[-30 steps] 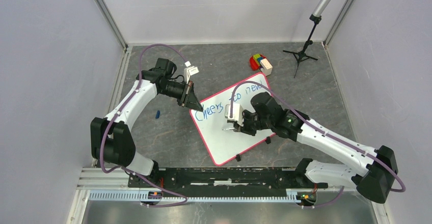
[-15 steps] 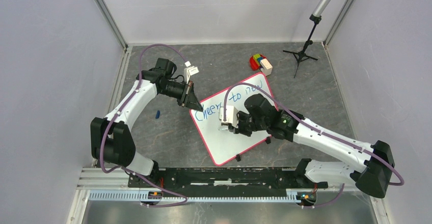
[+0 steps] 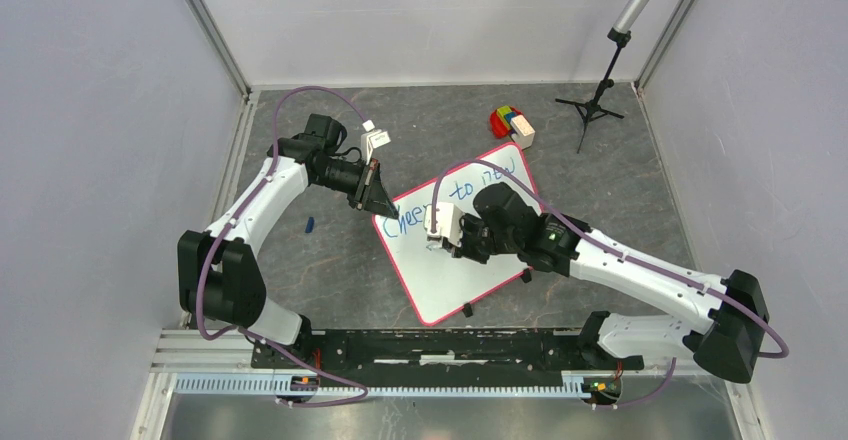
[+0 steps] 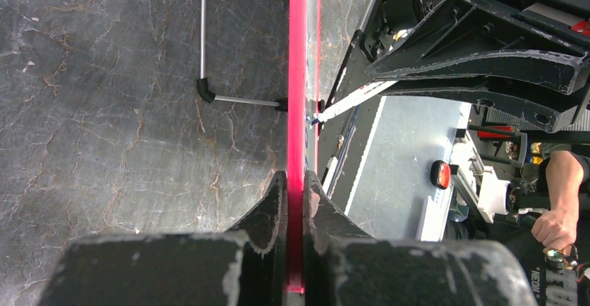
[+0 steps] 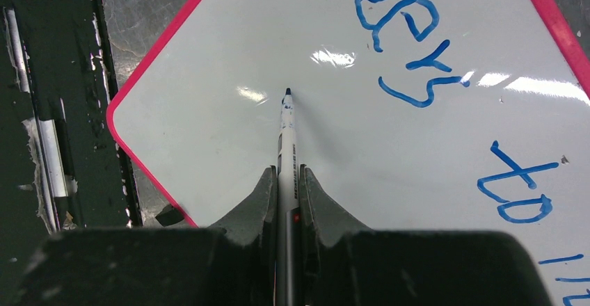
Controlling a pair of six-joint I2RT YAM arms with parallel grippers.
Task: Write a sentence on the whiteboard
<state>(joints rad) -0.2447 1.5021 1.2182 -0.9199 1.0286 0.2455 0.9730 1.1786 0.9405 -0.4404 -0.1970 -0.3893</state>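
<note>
Left gripper (image 4: 296, 181): jaws clenched on the thin pink-red rim of the large flat white rectangular whiteboard (image 4: 298, 76). The rim runs straight between the two black fingers, which press it from both sides. In the top view this gripper (image 3: 380, 200) sits at the board's left corner.

Left arm: rises from its base at the near left, elbow bent, forearm angled to the right and down to the board's edge.

Right gripper (image 5: 286, 174): jaws shut tight on a slim white marker pen with a blue tip (image 5: 286, 132). The pen points forward out of the fingers. Its tip is over bare white board (image 5: 229, 146), beside the lettering. Contact with the surface cannot be confirmed.

Right arm: stretched from its base at the near right, low and leftwards across the board. The gripper (image 3: 437, 243) is over the board's left half.

Whiteboard (image 3: 440, 280): stands tilted on its legs above the dark grey stone-patterned table (image 3: 330, 280), turned diagonally between the two arms.

Blue handwritten sentence (image 3: 460, 192): runs along the far side of the board; the part that shows reads "Cheers to new".
</note>
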